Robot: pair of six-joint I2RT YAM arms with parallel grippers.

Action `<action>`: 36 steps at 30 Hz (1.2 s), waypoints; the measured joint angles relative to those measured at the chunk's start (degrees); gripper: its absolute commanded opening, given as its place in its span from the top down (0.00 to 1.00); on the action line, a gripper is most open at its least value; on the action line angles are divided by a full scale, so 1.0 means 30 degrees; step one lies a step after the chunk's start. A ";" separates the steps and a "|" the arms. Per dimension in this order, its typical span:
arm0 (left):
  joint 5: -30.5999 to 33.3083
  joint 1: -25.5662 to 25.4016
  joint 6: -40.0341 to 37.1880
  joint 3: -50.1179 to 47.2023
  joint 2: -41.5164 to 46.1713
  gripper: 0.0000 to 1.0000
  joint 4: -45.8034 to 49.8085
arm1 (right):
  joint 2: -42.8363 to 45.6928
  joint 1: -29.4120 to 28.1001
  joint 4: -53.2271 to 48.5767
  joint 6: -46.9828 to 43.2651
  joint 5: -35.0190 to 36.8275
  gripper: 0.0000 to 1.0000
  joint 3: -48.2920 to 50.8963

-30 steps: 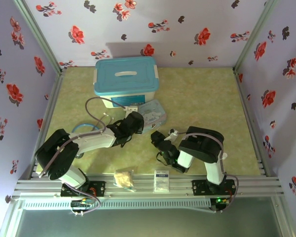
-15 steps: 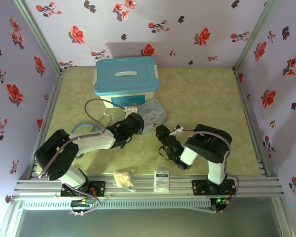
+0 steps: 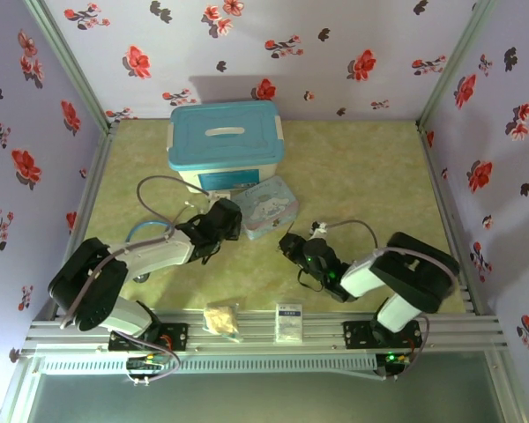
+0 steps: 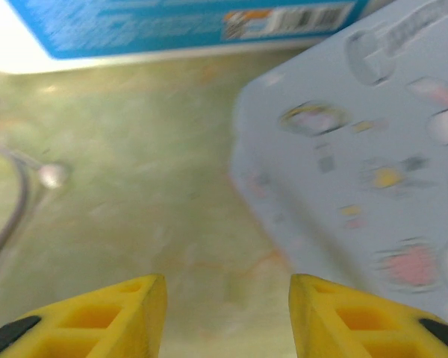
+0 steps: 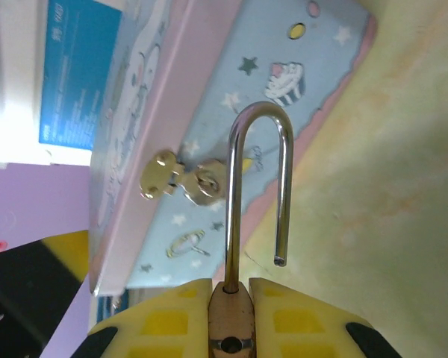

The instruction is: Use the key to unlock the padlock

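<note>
My right gripper (image 5: 230, 287) is shut on the small brass padlock (image 5: 231, 317), body pinched between the yellow fingers. Its silver shackle (image 5: 260, 119) stands up with the free leg out of the body. Just beyond lies the pale blue cartoon tin (image 5: 246, 82) with its gold clasp (image 5: 183, 179). From above, the right gripper (image 3: 291, 245) sits just in front of the tin (image 3: 269, 205). My left gripper (image 4: 228, 291) is open with nothing between its fingers, over bare table beside the tin (image 4: 358, 149); from above it (image 3: 232, 213) is at the tin's left end. The key is out of view.
A blue-lidded storage box (image 3: 225, 141) stands behind the tin. The blue-tubed stethoscope (image 3: 150, 231) lies by the left arm, its grey tube (image 4: 7, 201) left of the fingers. A crumpled packet (image 3: 222, 319) and white card (image 3: 288, 319) rest on the front rail.
The right arm's elbow has swung out to the right and its gripper shifted slightly right with the padlock. The left gripper has pulled back left off the tin.
</note>
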State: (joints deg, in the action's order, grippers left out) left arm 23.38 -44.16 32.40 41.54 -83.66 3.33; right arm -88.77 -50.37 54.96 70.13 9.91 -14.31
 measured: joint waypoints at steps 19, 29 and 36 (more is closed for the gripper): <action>-0.0277 -0.0131 -0.0772 0.0073 0.0867 0.44 0.1749 | 0.5894 0.8196 -1.4287 -0.5625 -1.2203 0.90 -0.0364; -0.0685 -0.0845 -0.0634 0.0321 0.1392 0.40 0.1880 | 0.7992 1.0717 -2.0451 -0.9158 -1.3391 0.80 -0.0933; -0.1319 -0.1625 0.0080 0.0051 0.1902 0.37 0.1319 | 0.6462 1.0783 -2.3132 -1.0746 -1.2764 0.63 -0.3242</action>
State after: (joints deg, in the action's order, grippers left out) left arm 19.42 -49.04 32.64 41.69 -77.95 7.29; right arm -69.38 -18.02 -14.44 37.89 -28.38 -24.03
